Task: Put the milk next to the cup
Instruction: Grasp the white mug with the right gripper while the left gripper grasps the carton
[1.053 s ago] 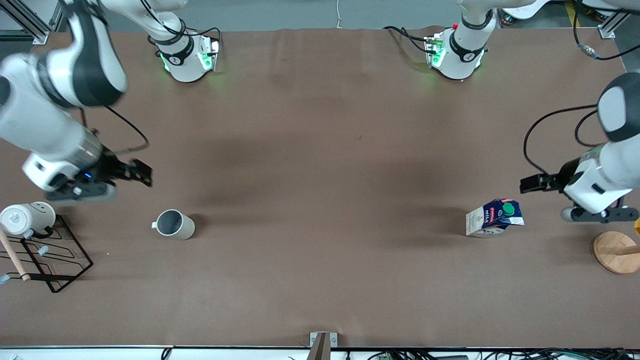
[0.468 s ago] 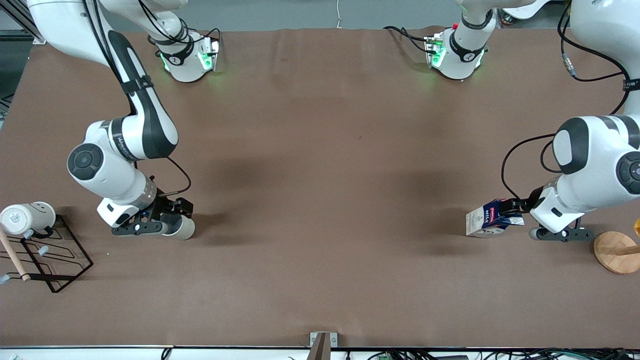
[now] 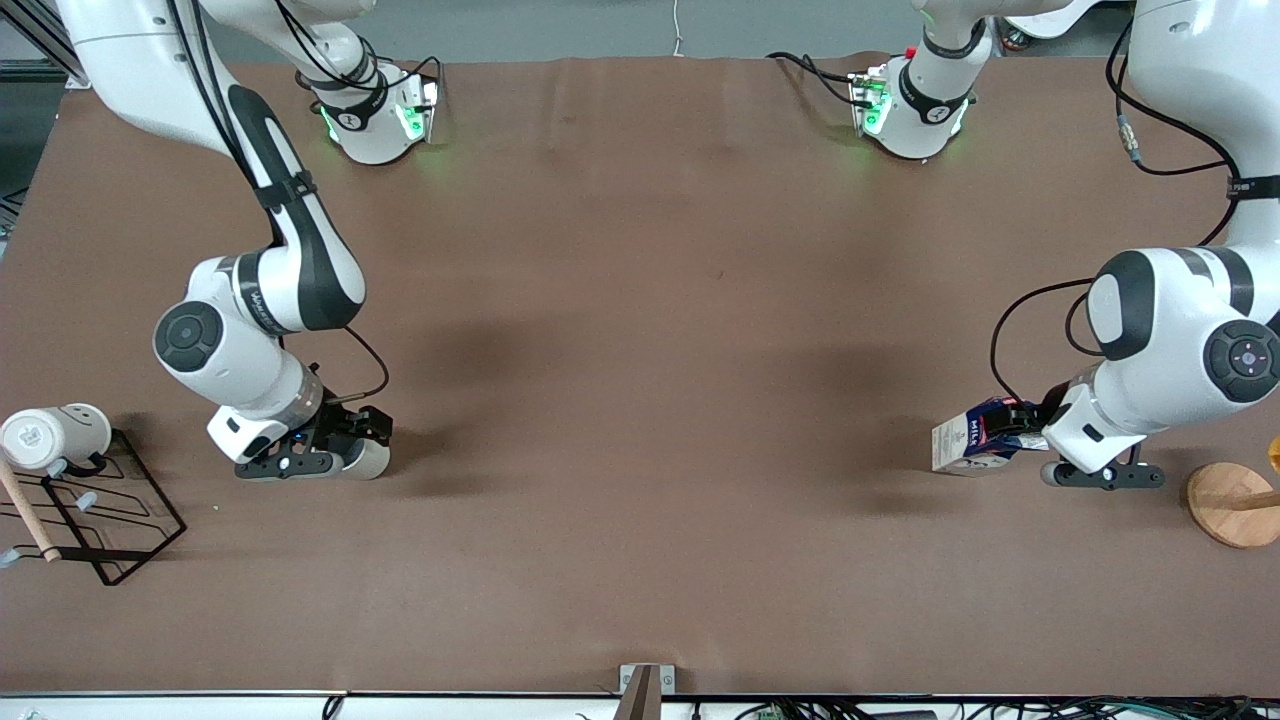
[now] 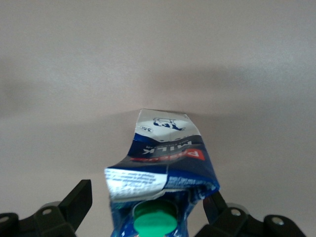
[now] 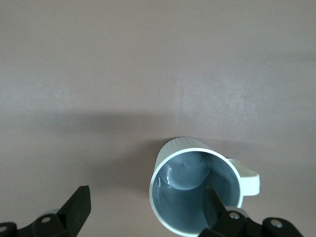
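The milk (image 3: 962, 442), a white and dark blue carton with a red label and green cap, stands on the table toward the left arm's end. My left gripper (image 3: 1012, 428) is low at its top, open, one finger on each side of the carton (image 4: 163, 163); its gripper (image 4: 146, 207) is not clamped. The cup (image 3: 372, 459), a beige-grey mug, stands toward the right arm's end. My right gripper (image 3: 348, 442) is open over its rim. In the right wrist view one finger (image 5: 213, 200) is above the cup's opening and the other is outside.
A white smiley mug (image 3: 55, 433) rests on a black wire rack (image 3: 120, 530) with a wooden stick (image 3: 25, 520) at the right arm's end. A round wooden base (image 3: 1232, 503) sits near the milk at the left arm's end.
Both arms have come down from above the table. The right gripper has reached the cup's rim, the left gripper the milk's top. Cup and milk stand where they were.
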Robot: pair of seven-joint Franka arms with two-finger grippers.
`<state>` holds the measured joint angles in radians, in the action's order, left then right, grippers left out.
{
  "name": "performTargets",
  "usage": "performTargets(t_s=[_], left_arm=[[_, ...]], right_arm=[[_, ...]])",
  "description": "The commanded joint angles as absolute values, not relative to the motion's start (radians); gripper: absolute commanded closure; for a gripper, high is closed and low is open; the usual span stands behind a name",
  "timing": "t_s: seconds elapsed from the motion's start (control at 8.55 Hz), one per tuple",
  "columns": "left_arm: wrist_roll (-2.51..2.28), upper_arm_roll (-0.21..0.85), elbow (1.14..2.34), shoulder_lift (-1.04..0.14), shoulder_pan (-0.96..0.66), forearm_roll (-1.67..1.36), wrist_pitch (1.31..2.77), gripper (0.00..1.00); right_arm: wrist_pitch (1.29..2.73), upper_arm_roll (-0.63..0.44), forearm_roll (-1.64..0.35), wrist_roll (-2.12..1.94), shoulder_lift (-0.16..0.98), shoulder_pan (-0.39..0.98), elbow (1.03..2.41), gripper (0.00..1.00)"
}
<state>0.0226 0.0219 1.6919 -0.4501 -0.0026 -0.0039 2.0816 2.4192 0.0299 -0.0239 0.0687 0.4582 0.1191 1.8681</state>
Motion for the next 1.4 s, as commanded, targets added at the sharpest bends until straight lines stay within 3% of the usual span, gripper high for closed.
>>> performTargets(t_s=[0.0, 0.12, 0.23, 0.47, 0.59, 0.7, 1.29], left_arm=[[0.04, 0.023, 1.704, -0.453, -0.003, -0.018, 2.097, 0.08], [0.04, 0.023, 1.704, -0.453, -0.003, -0.018, 2.097, 0.16], [0.041, 0.023, 1.703, -0.453, -0.003, -0.018, 2.097, 0.27], [0.023, 0.023, 1.7, -0.453, -0.011, -0.018, 2.097, 0.39], [0.025, 0.023, 1.7, -0.451, -0.008, -0.018, 2.095, 0.51], [0.029, 0.023, 1.7, -0.451, -0.012, -0.018, 2.095, 0.56], [0.032, 0.069, 1.664, -0.397, -0.006, -0.018, 2.083, 0.59]], right_arm=[[2.431, 0.032, -0.023, 0.081, 0.48, 0.118, 1.873, 0.0], [2.431, 0.032, -0.023, 0.08, 0.483, 0.118, 1.873, 0.01], [2.427, 0.032, -0.023, 0.081, 0.491, 0.12, 1.873, 0.1], [2.416, 0.032, -0.023, 0.104, 0.5, 0.117, 1.873, 0.74], [2.418, 0.032, -0.023, 0.11, 0.5, 0.118, 1.873, 0.93], [2.415, 0.032, -0.023, 0.113, 0.5, 0.12, 1.871, 1.0], [2.344, 0.032, -0.023, 0.289, 0.46, 0.179, 1.806, 1.0]])
